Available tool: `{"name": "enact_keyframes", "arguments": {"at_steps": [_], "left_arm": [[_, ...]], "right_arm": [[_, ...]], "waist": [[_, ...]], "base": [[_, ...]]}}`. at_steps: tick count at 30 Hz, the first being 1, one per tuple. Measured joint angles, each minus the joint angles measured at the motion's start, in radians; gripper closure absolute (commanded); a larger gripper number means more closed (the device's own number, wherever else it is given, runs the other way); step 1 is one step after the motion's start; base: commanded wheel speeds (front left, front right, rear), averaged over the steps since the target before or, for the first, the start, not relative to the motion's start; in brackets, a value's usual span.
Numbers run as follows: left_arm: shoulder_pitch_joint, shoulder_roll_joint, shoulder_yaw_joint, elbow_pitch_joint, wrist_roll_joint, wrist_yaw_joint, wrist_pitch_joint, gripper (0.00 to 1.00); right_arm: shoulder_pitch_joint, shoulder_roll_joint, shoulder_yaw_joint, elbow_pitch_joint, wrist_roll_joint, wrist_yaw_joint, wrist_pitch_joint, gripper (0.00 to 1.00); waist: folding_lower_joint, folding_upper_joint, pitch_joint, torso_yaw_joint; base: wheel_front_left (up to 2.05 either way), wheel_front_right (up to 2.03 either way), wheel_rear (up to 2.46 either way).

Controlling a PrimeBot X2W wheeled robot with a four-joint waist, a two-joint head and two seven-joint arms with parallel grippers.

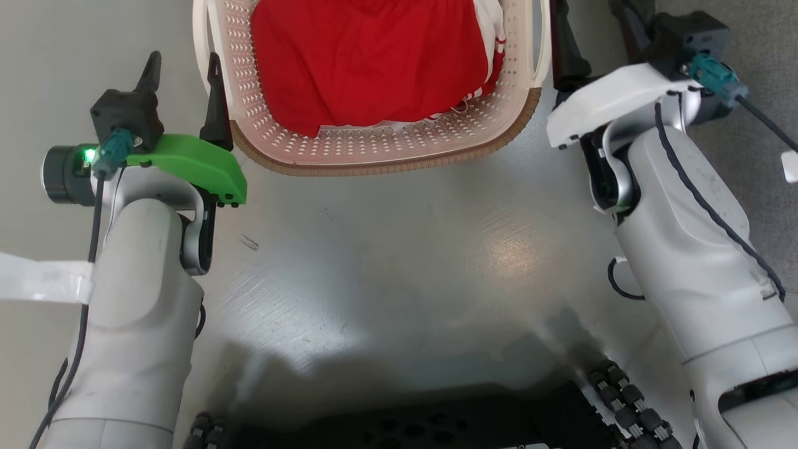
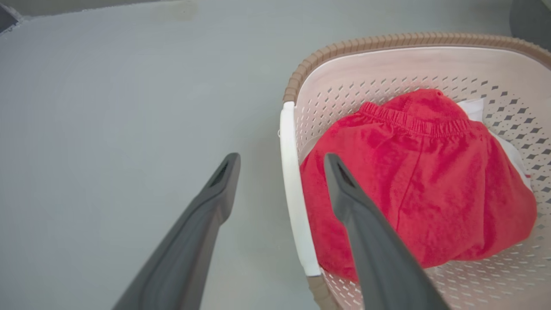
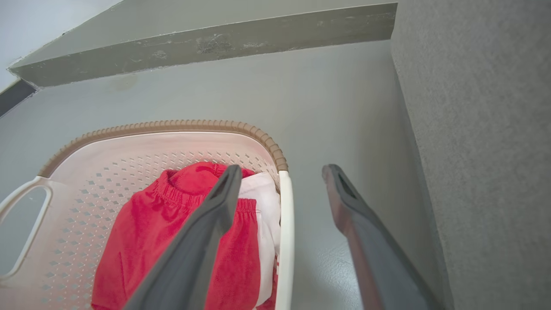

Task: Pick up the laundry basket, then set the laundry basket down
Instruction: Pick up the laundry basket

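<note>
**Straddling both handles ahead of the lift**

The laundry basket [image 1: 374,146] is sitting at the top centre of the head view, apparently resting on the grey floor [image 1: 386,249], with a red garment [image 1: 368,56] and a white cloth [image 3: 263,193] lying inside it.

The left gripper [image 1: 184,62] is hovering at the upper left of that view, against the basket's side. Its fingers are standing spread and pinching nothing. In the left wrist view one finger is pointing down outside the white left handle [image 2: 292,193], while the other is hanging over the red garment inside the wall.

The right gripper [image 1: 595,31] is doing the same at the upper right. Its jaws are also standing apart, with the white right handle [image 3: 286,241] lying between them. One finger is reaching over the laundry and the other is pointing at bare floor.

This placement looks deliberate. By straddling each handle bar, the fingers are lining up to close on both sides at once, so the basket should rise level and not tip. Neither finger pair is visibly touching plastic, so the grasp seems not yet made.
</note>
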Motion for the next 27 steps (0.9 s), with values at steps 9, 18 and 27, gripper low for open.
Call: {"name": "enact_keyframes", "arguments": {"at_steps": [9, 18, 27], "left_arm": [[-0.048, -0.005, 0.01, 0.112, -0.031, -0.013, 0.033, 0.0], [-0.121, -0.01, 0.01, 0.182, -0.056, -0.025, 0.042, 0.0], [-0.179, -0.02, 0.003, 0.237, -0.068, -0.03, 0.051, 0.0]], "right_arm": [[-0.058, -0.001, 0.053, 0.128, 0.064, 0.0, 0.0, 0.0], [-0.129, -0.001, 0.092, 0.23, 0.115, 0.0, 0.03, 0.0], [-0.181, -0.001, 0.113, 0.303, 0.15, 0.0, 0.068, 0.0]], "waist": [[0.0, 0.0, 0.018, -0.017], [0.0, 0.0, 0.04, -0.008], [-0.0001, 0.0, 0.065, 0.012]], "base": [[0.0, 0.0, 0.0], [0.0, 0.0, 0.0], [0.0, 0.0, 0.0]]}}
